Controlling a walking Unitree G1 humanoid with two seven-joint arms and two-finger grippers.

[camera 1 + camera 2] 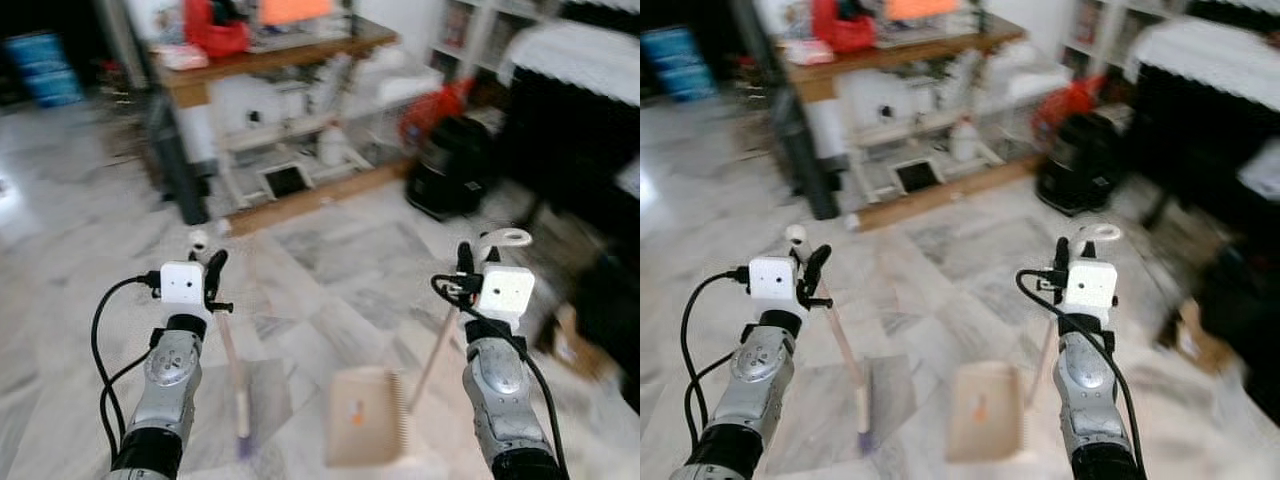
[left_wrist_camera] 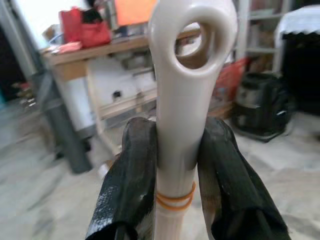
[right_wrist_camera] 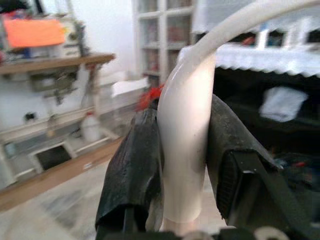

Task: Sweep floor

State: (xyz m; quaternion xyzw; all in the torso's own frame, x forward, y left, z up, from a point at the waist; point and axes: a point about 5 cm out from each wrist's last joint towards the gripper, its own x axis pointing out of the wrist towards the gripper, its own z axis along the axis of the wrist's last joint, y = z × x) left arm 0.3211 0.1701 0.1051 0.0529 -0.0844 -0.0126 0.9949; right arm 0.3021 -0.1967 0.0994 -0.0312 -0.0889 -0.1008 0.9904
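**Broom in the left gripper, dustpan in the right, both over the marble floor**

The left gripper [image 2: 175,165] has its two black fingers [image 2: 132,180] clamped on the cream handle of a broom [image 1: 236,375], just below the handle's hanging loop. From the head views the broom's stick runs down and slightly rightward from the gripper to a blurred brush end that meets the floor [image 1: 330,270] between the two arms.

The right gripper [image 3: 182,165] is closed on the curved white handle of a dustpan [image 1: 365,415]; its fingers [image 3: 135,165] press the handle from both sides. The handle's looped top rises above the gripper, and its stick slants down and toward the robot's left to the beige pan, which sits low on the floor just beside the broom's brush end. The pan carries a small orange mark and a toothed edge on its right side.

The floor is pale grey-veined marble tile. Farther off stands a wooden tabletop [image 1: 270,60] carrying a red bag [image 1: 215,30], with white shelving and a white jug beneath it. To the right of it, on the floor, is a black round appliance [image 1: 450,170], with a dark cabinet beyond. The head views are blurred.
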